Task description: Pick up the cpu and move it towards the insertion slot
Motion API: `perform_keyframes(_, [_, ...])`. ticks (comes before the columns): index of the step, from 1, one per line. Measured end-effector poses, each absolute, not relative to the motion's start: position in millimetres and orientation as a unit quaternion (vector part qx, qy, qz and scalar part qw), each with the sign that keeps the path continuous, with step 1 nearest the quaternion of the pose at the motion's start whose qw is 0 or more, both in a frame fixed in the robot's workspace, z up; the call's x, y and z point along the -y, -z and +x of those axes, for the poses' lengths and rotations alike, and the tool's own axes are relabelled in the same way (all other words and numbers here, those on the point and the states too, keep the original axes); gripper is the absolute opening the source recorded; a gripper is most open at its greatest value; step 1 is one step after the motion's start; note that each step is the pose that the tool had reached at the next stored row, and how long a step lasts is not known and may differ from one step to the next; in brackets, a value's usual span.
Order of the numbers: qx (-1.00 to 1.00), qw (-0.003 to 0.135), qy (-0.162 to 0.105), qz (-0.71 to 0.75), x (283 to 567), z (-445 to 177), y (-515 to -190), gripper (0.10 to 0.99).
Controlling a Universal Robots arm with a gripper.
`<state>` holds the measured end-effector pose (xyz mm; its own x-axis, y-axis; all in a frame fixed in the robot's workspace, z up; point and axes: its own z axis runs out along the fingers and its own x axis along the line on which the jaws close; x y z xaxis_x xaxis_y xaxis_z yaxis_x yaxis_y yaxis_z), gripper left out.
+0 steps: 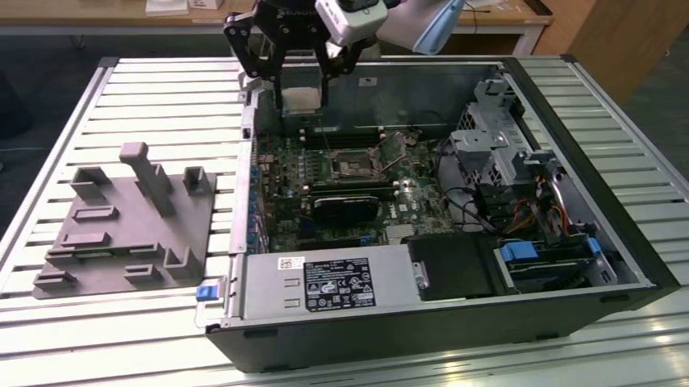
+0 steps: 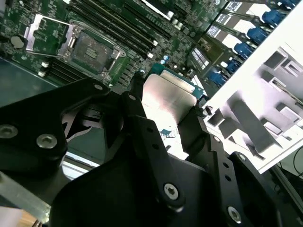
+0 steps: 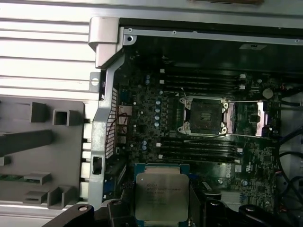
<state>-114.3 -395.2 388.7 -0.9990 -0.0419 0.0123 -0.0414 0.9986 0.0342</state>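
Note:
My gripper [image 1: 300,90] hangs above the far left corner of the open computer case, shut on the cpu [image 1: 298,100], a flat silvery-beige square held by two opposite edges between the black fingers [image 2: 136,106]. The cpu [image 3: 161,196] shows face-up in the first wrist view and edge-lit in the second wrist view [image 2: 166,99]. The insertion slot [image 1: 350,161] lies on the motherboard, nearer the case's middle, apart from the cpu. Its silver frame [image 3: 203,115] surrounds a dark centre, and its lid [image 2: 45,33] is swung open beside it.
A grey fixture plate [image 1: 124,226] with upright blocks lies on the slatted table at the exterior view's left. Inside the case are a long black card [image 1: 347,205], memory slots [image 3: 201,80], a power supply [image 1: 323,284] and a drive cage [image 1: 495,137]. The case wall [image 3: 102,118] separates fixture and board.

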Motion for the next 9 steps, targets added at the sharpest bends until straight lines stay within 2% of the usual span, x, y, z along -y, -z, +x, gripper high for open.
perform_keyframes(9, [1.0,0.006,0.017,0.021,391.9,-97.3,-387.1,0.541])
